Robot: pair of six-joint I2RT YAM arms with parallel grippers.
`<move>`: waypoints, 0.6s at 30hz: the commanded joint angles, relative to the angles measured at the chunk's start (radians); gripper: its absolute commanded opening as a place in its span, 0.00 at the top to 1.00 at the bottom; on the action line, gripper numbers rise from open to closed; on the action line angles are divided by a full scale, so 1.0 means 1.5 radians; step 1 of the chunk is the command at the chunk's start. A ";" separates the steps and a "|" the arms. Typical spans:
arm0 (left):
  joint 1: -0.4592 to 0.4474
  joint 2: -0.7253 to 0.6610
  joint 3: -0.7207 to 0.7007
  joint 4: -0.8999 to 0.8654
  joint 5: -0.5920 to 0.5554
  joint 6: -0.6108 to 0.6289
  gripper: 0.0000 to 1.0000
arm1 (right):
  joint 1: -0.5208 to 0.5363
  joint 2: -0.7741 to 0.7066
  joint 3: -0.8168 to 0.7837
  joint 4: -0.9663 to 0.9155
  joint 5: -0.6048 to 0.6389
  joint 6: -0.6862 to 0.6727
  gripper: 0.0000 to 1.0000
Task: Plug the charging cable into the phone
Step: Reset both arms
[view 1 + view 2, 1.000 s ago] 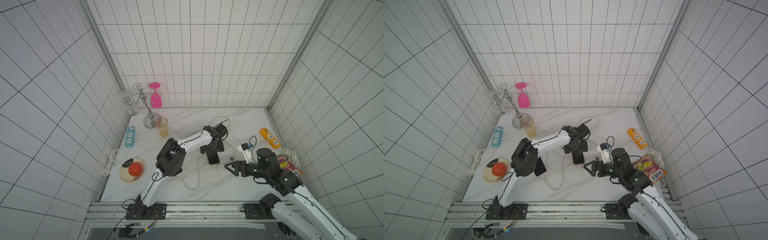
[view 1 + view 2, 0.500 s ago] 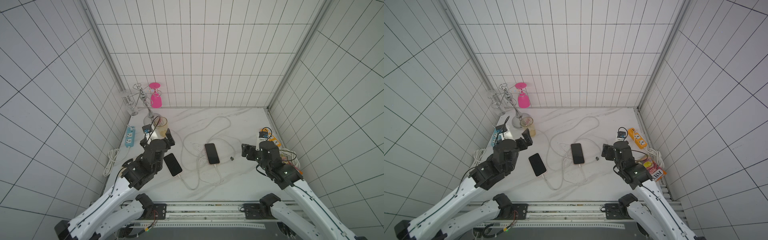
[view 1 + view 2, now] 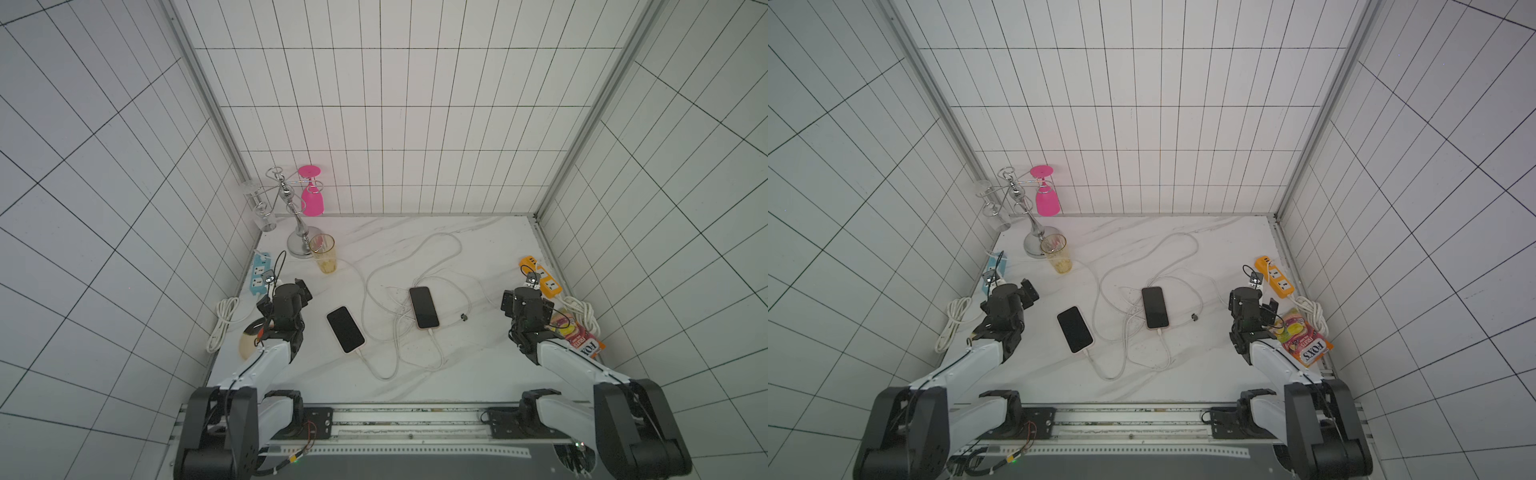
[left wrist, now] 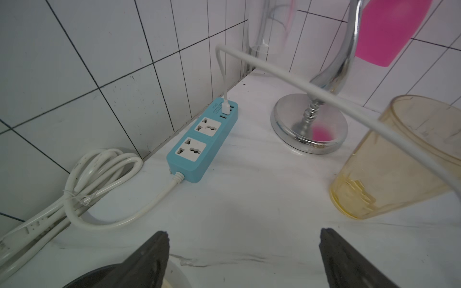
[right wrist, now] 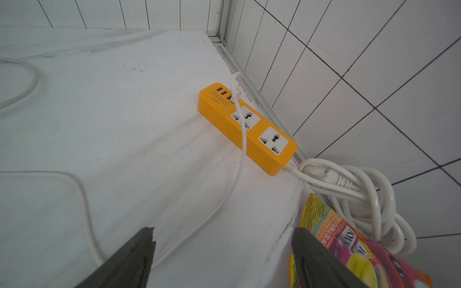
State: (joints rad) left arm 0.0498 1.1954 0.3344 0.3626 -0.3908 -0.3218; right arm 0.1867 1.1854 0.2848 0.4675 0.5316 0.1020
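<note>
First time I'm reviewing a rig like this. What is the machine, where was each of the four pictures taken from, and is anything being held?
The machine is a white left arm and right arm on a rail at the near edge of a marble table, inside a tiled booth. Two pictures look down from overhead and are nearly identical. The other two come from a camera on each arm's wrist, looking past its gripper. The left gripper faces a blue power strip and a yellow cup. The right gripper faces an orange power strip and a sweets packet. Both are open and hold nothing. White cables run from the strips. Mid-table lie a tilted phone and a straighter phone, each with a cable plugged into its near end. A glass stand is in the far corner.
</note>
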 commanded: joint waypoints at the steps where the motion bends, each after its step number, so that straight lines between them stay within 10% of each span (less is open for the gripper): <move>1: 0.050 0.039 -0.036 0.241 0.163 0.003 0.07 | -0.039 0.065 -0.054 0.340 -0.043 -0.030 0.10; 7: 0.082 0.078 -0.022 0.277 0.244 0.033 0.10 | -0.068 0.263 -0.034 0.527 -0.149 -0.077 0.09; 14: -0.026 0.274 -0.048 0.582 0.143 0.151 0.06 | -0.096 0.229 0.081 0.255 -0.148 -0.020 0.09; 18: -0.031 0.233 0.053 0.309 0.096 0.130 0.04 | -0.122 0.231 0.085 0.243 -0.189 -0.009 0.10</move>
State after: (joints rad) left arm -0.0166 1.5883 0.3218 0.9073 -0.1841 -0.1482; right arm 0.0208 1.5467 0.4034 0.9150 0.2913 0.0589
